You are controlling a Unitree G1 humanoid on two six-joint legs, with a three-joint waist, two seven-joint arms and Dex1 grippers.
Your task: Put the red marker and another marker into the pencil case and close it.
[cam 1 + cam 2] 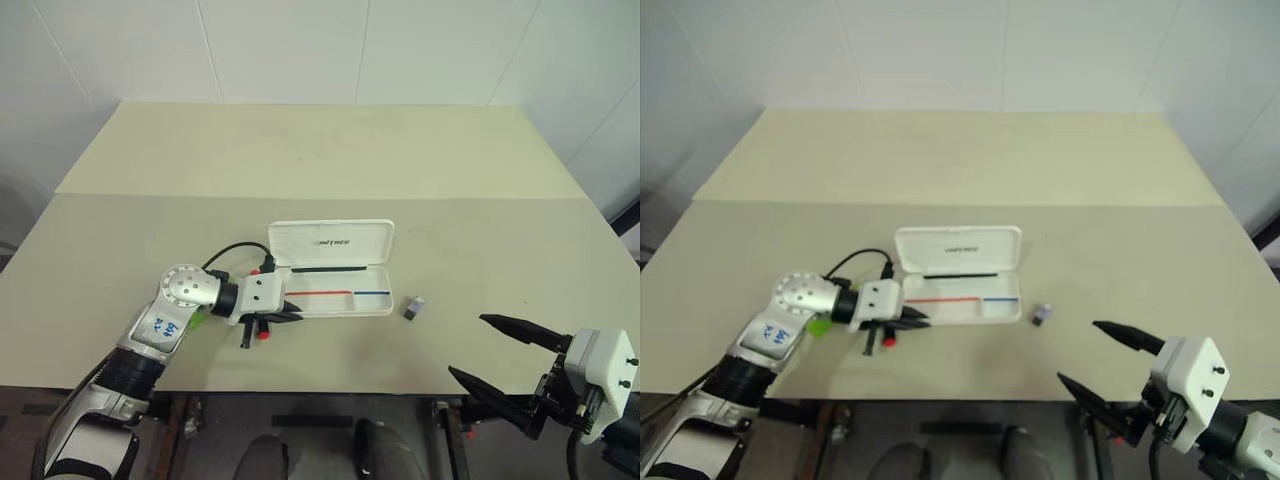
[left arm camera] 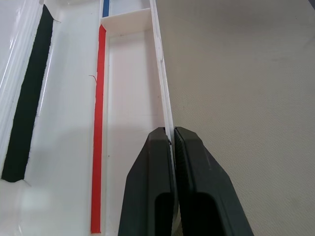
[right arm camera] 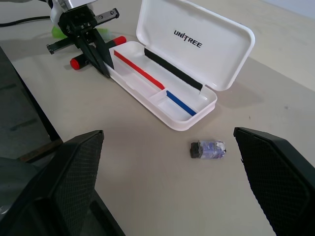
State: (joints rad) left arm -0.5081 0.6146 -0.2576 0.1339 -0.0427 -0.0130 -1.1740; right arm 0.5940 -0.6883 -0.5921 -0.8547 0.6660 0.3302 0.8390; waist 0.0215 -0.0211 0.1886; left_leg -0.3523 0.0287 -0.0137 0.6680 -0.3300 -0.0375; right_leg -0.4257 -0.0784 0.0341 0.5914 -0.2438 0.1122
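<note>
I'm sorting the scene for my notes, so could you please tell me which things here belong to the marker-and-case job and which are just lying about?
Belonging to the job:
- red marker, on the table beside the case
- green marker, by the left gripper
- pencil case, lid open, no marker in it

Just lying about:
- small grey block, on the table near the case

One open pencil case [image 1: 335, 270], one red marker [image 3: 91, 54], one green highlighter [image 3: 61, 32], one small grey block [image 1: 413, 307].
</note>
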